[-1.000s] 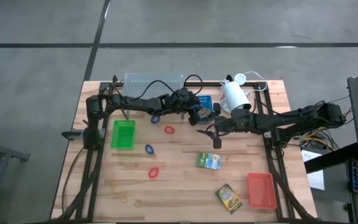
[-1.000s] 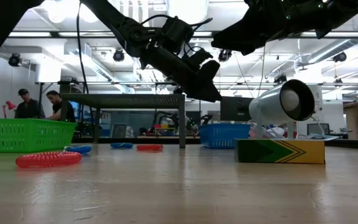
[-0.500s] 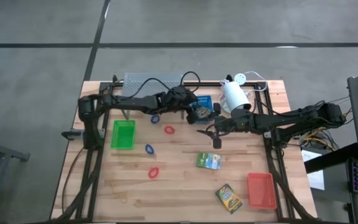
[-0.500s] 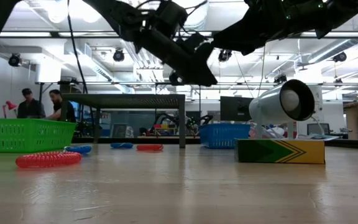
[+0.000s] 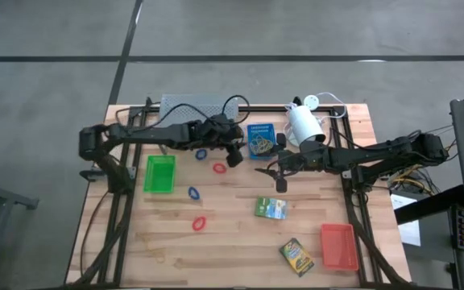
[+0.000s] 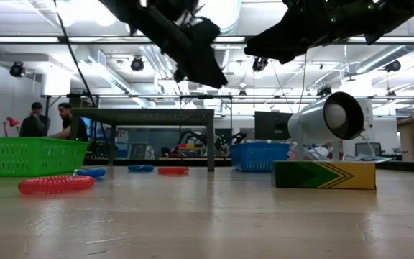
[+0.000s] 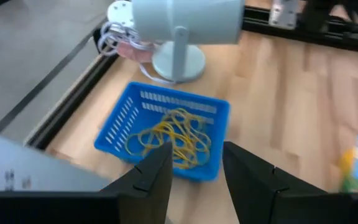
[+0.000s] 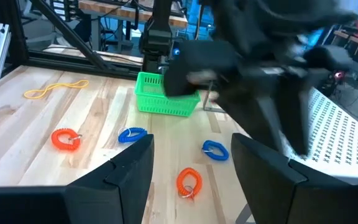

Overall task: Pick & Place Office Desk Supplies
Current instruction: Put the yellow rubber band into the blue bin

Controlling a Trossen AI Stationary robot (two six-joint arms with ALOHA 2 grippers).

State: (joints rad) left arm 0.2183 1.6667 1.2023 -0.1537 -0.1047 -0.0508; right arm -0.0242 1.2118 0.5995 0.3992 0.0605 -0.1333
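My left gripper [image 5: 235, 156] hangs open above the table, just left of the blue tray [image 5: 260, 138]. In the left wrist view its fingers [image 7: 156, 177] have nothing between them, and the blue tray [image 7: 165, 132] ahead holds a tangle of yellow rubber bands [image 7: 174, 138]. My right gripper [image 5: 263, 171] waits open near the table's middle, in front of the white lamp [image 5: 304, 125]. On the wood lie red loops [image 5: 219, 167] [image 5: 199, 223], blue loops [image 5: 201, 153] [image 5: 193, 193], two card boxes [image 5: 271, 208] [image 5: 296, 256] and a loose rubber band [image 5: 155, 256].
A green tray [image 5: 159, 173] stands at the left and a red-orange tray [image 5: 337, 244] at the near right. The grey perforated shelf [image 5: 198, 105] runs along the far edge. People stand in the room behind the table [image 6: 49, 122].
My left gripper has risen and drawn back from over the blue tray toward the table's left edge, with its finger gap unchanged. The tray and the rubber bands in it stay where they were.
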